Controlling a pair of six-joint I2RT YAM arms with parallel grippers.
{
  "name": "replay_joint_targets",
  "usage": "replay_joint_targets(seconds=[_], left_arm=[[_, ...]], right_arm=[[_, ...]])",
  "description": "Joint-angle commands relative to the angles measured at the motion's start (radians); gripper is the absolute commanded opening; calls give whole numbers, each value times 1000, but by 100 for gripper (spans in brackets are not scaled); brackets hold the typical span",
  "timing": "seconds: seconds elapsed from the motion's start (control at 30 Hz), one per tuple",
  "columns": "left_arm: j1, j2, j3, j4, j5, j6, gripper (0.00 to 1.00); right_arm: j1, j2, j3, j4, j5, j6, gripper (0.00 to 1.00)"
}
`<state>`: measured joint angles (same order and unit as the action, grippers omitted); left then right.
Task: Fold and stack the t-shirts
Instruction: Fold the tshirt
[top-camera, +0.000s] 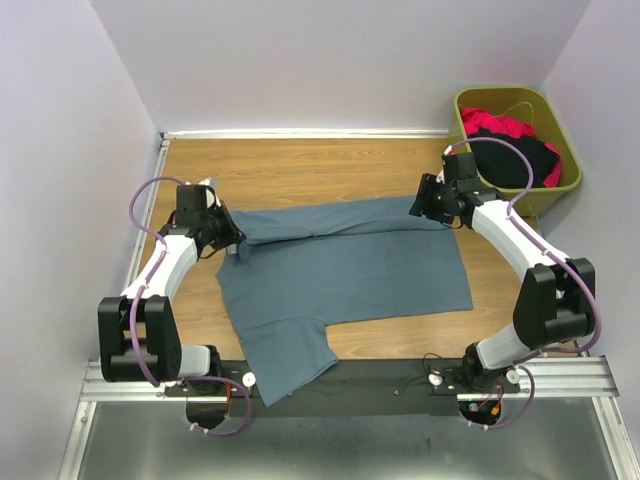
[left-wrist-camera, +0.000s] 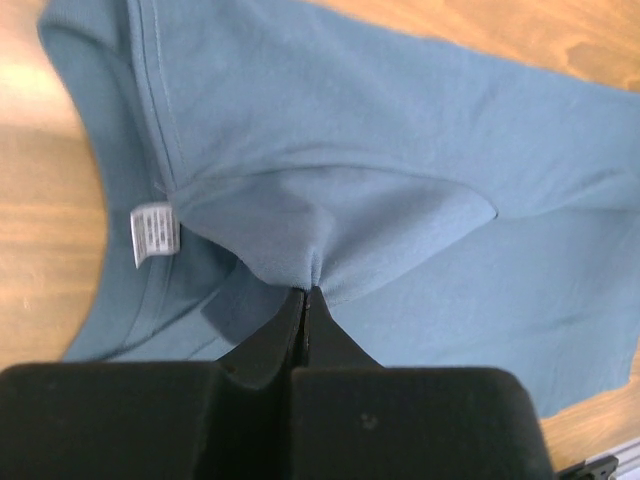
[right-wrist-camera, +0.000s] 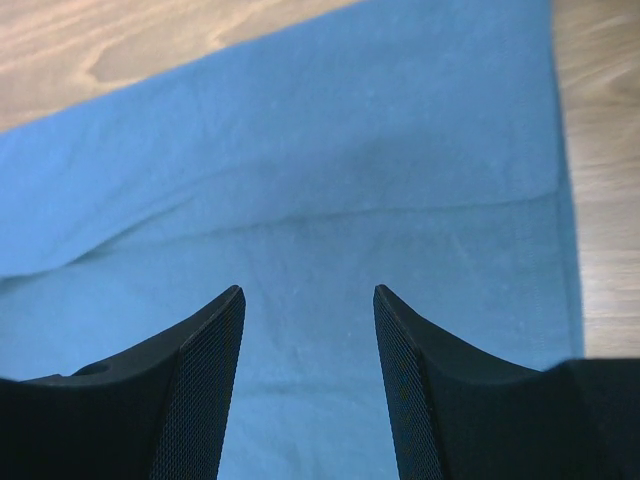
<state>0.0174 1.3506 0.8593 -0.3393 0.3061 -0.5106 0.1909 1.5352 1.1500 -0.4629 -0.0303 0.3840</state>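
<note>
Spread across the counter (top-camera: 300, 165), 1 slate-blue t-shirt (top-camera: 350, 270) between 2 arms.
At the collar end, left gripper (left-wrist-camera: 305, 298) clamped tight on a raised pinch of cloth just beside the white neck label (left-wrist-camera: 152, 232); at the opposite end, right gripper (right-wrist-camera: 308, 300) spread wide over the cloth, holding nothing. 1 sleeve (top-camera: 290, 365) draped over the near edge onto the black rail (top-camera: 380, 380). Heaped in the olive-green bin (top-camera: 568, 150) at the far right corner, a red-pink t-shirt (top-camera: 495, 125) and a black t-shirt (top-camera: 515, 160).
</note>
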Motion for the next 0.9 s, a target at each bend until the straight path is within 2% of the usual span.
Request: replay_joint_targets(seconds=[0.0, 0.23, 0.4, 0.6, 0.87], left_arm=[[-4, -39, -51, -10, -2, -25, 0], [-14, -61, -121, 19, -10, -54, 0], [-14, -57, -135, 49, -28, -65, 0], [-14, -1, -74, 86, -50, -63, 0], [-14, 142, 53, 147, -75, -19, 1]], right_arm=[[19, -32, -32, 24, -75, -19, 62], [82, -23, -75, 89, -152, -48, 61], [162, -4, -110, 193, -229, -60, 61], [265, 62, -138, 352, -301, -74, 61], [409, 219, -35, 441, -315, -157, 61]])
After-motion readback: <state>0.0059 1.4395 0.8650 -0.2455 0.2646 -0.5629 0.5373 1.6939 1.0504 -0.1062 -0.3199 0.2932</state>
